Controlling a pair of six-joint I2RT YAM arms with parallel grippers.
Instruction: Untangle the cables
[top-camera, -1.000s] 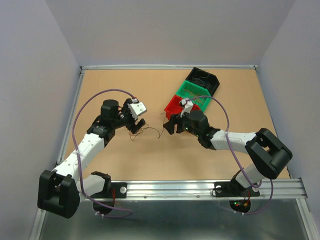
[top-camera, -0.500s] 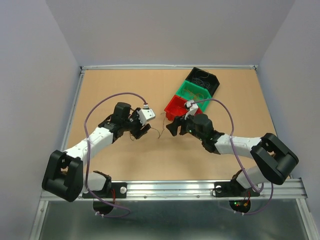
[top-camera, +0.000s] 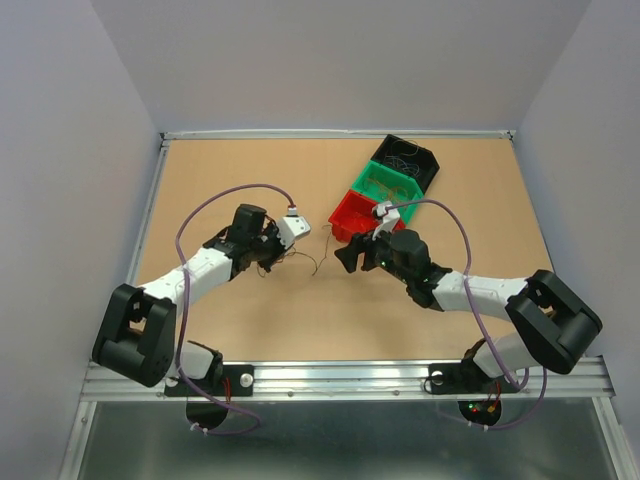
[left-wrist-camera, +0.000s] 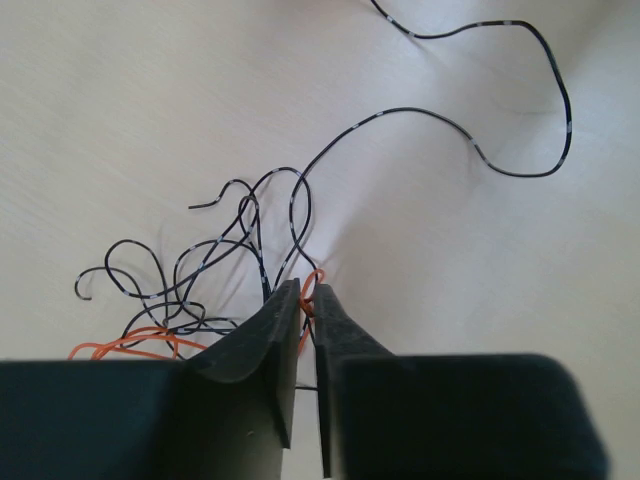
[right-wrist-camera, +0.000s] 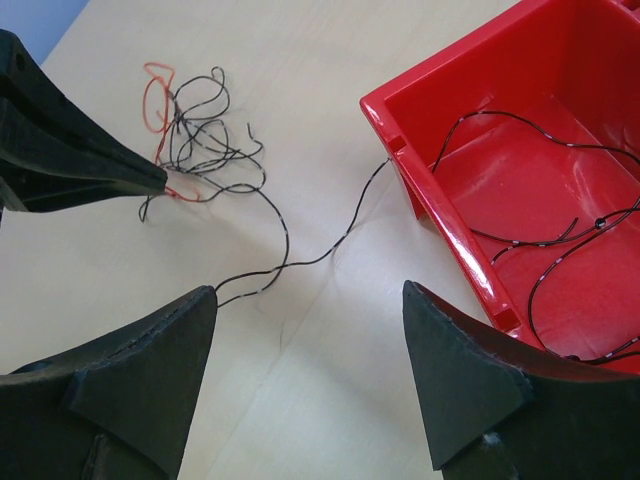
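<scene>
The cables (left-wrist-camera: 250, 225) lie as a small knot of dark curly strands with an orange cable (left-wrist-camera: 318, 275) on the tabletop. My left gripper (left-wrist-camera: 308, 295) is shut on that orange cable at the knot's edge. In the right wrist view the same knot (right-wrist-camera: 200, 140) lies far left, with the left gripper (right-wrist-camera: 160, 182) pinching at it. One dark strand (right-wrist-camera: 350, 225) runs from the knot to the red bin's corner. My right gripper (right-wrist-camera: 310, 290) hangs open above bare table between knot and bin, holding nothing. From above, the left gripper (top-camera: 268, 255) and right gripper (top-camera: 345, 258) face each other.
A red bin (right-wrist-camera: 440, 215) stands just behind my right gripper, with dark wires (right-wrist-camera: 540, 125) lying in it. Behind it stand a green bin (top-camera: 385, 182) and a black bin (top-camera: 408, 158), each with thin wires. Raised metal rails edge the table.
My left gripper has come down to the knot and shut on the orange strand. The right gripper has slid a little right and stayed open.
</scene>
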